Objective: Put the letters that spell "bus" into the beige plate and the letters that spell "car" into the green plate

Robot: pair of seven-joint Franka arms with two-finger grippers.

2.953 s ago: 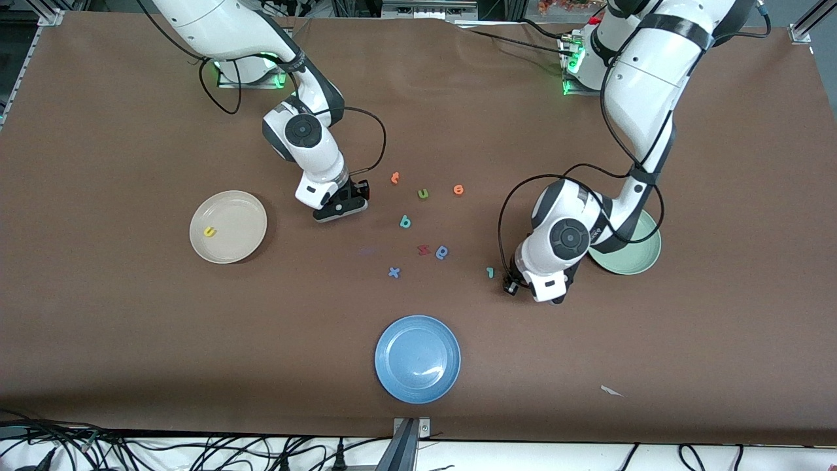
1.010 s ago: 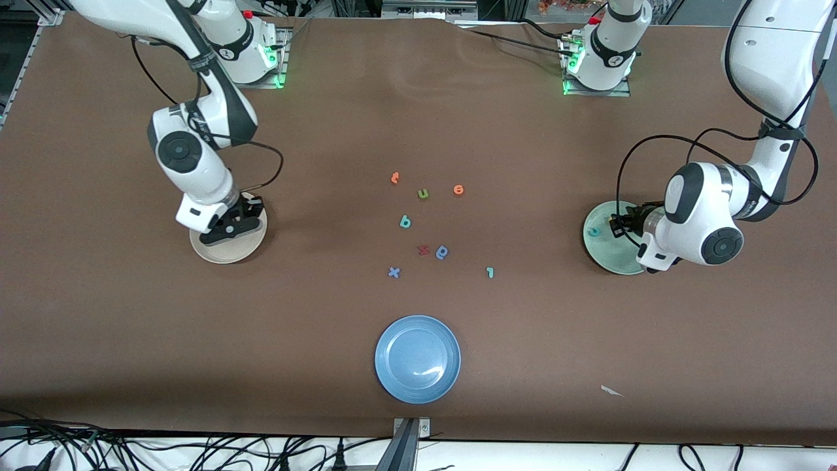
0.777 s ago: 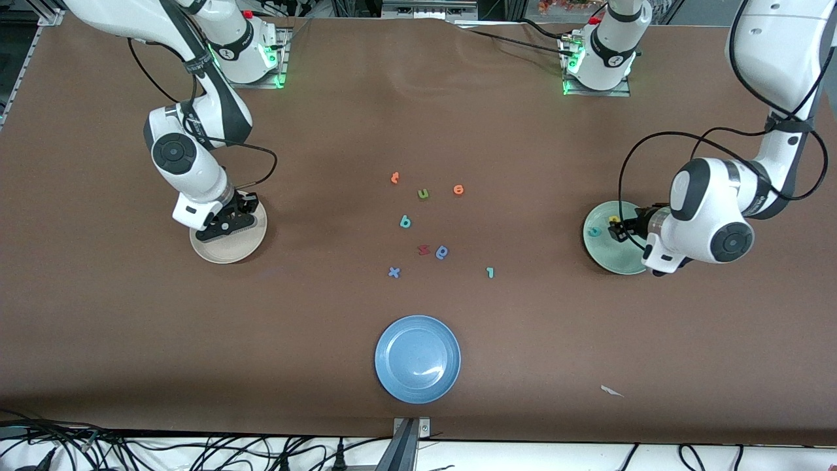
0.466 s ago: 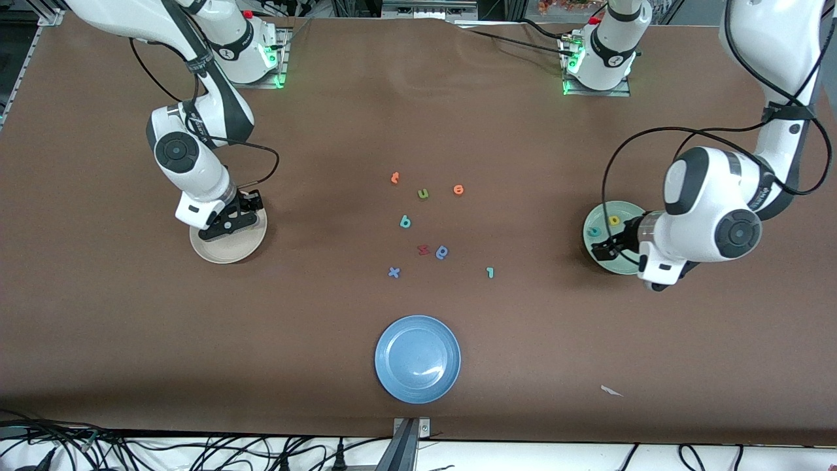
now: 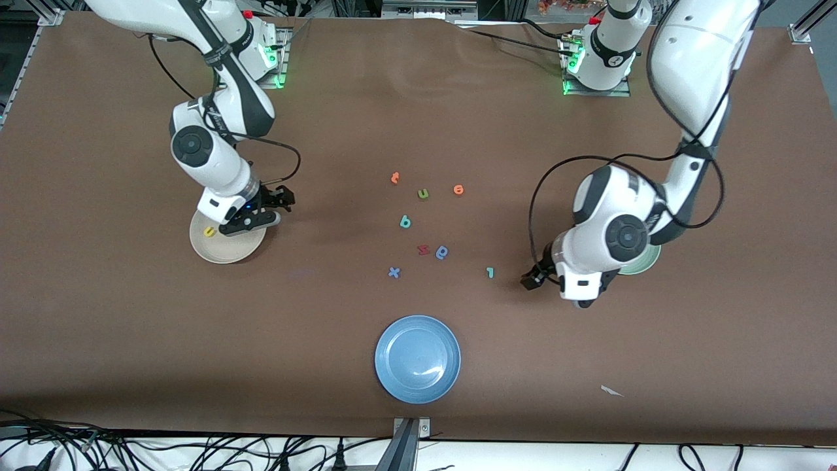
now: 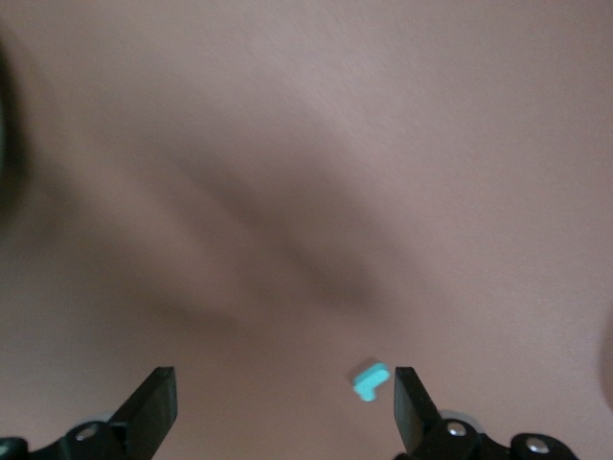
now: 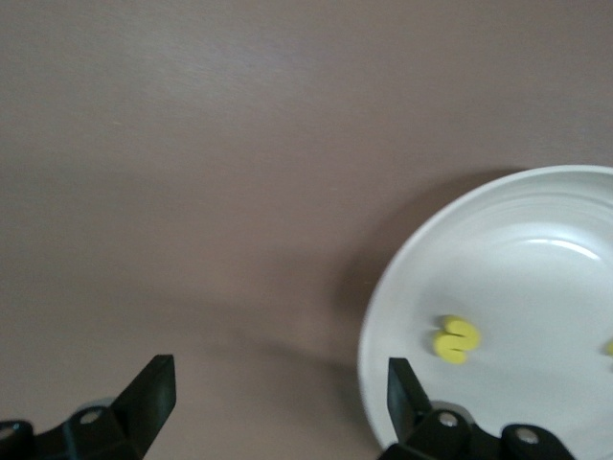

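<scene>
Teal "r" (image 5: pixel 490 272) lies on the brown counter (image 5: pixel 131 327), between the letter cluster and the left gripper (image 5: pixel 531 280), whose jaws are spread and empty. Teal "b" (image 5: pixel 405 222) sits mid-cluster. Yellow "u" (image 5: pixel 209 231) and yellow "s" (image 7: pixel 455 339) are in the beige plate (image 5: pixel 225 252); the right gripper (image 5: pixel 278 203) hangs over its rim, jaws released. Green plate (image 5: pixel 644 265) is mostly hidden by the left arm. Likely next: descend on the "r", then fetch the "b". Cables trail off the counter edge.

Beige plate (image 5: pixel 225 248), yellow "u" (image 5: pixel 209 231), teal "r" (image 5: pixel 490 272)
</scene>
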